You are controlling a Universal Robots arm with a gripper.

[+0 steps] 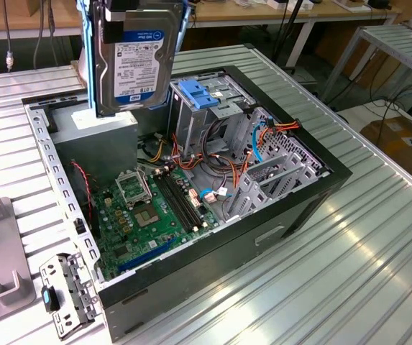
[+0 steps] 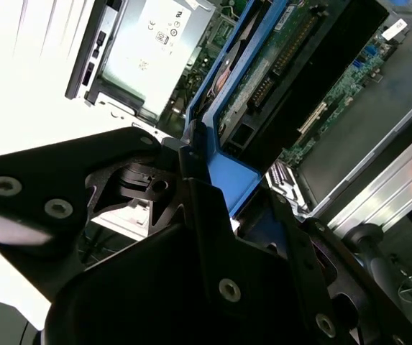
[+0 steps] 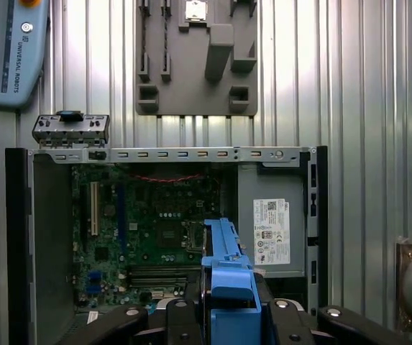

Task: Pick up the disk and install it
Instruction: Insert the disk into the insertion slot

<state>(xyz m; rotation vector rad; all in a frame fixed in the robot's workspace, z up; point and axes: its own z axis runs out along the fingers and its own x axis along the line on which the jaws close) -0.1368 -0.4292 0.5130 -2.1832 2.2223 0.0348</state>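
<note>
Blue plastic fills the space between my jaws. My gripper [image 3: 229, 305] is pinching the disk [image 1: 132, 61] by one end of its carrier, a finger on each broad face as far as both wrist views show. The drive hangs on edge below me, its labelled face turned to the exterior view. I judge that I grip the faces because they give a firm, flat hold. I also judge that I carry the drive upright so its narrow free end points down into the machine.

The disk is in the air, touching nothing but me. It is well above the open computer case [image 1: 213, 273], over the end where the power supply [image 1: 94, 136] sits. That height keeps it clear of the case walls.

The case lies on its side on the ribbed metal table [image 1: 349, 287]. Inside are the green motherboard [image 1: 155, 208], the power supply, a tangle of orange and red cables [image 1: 213, 162], and a tall metal drive cage [image 1: 216, 122] topped by a blue latch [image 1: 200, 93]. Whether the cage bay is free I cannot tell. Outside the case, a small metal bracket [image 1: 65, 291] lies near one corner, and a grey fixture [image 3: 195, 65] rests further off.
</note>
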